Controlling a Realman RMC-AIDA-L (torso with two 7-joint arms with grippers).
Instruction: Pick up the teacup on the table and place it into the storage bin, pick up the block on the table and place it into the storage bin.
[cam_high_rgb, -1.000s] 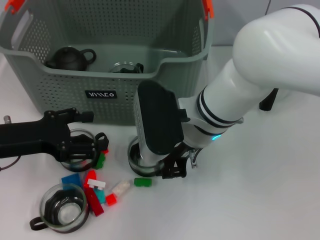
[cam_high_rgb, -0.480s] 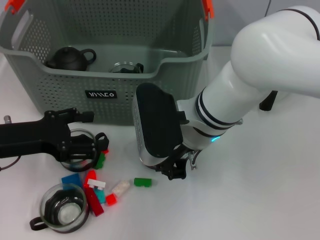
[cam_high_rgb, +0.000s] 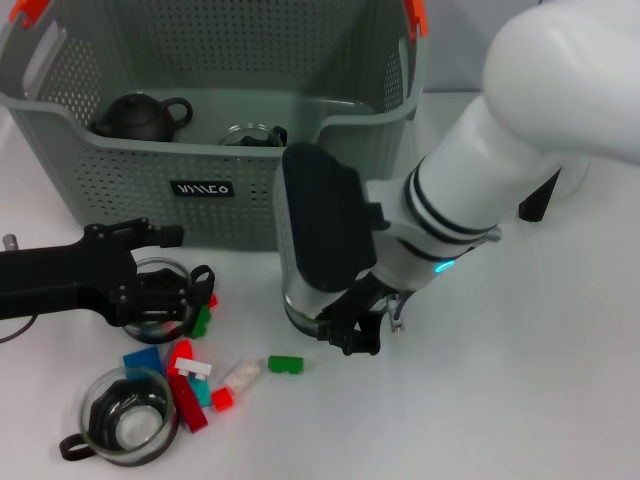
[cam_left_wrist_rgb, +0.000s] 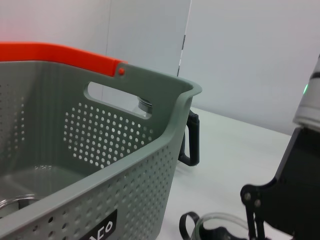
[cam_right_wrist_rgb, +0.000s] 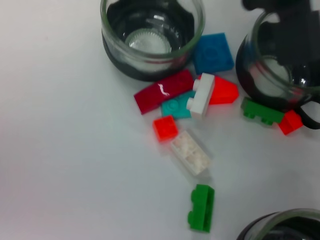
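Care is needed as the glass teacup (cam_high_rgb: 300, 305), clamped in the right gripper (cam_high_rgb: 335, 325) just in front of the storage bin (cam_high_rgb: 100, 150), is raised above the bin's front wall before being released inside.

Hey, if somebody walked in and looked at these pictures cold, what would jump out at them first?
Probably the big white right arm, its right gripper at a glass teacup just in front of the storage bin. Next, the scatter of coloured blocks on the white table, where the black left gripper sits over another glass cup.
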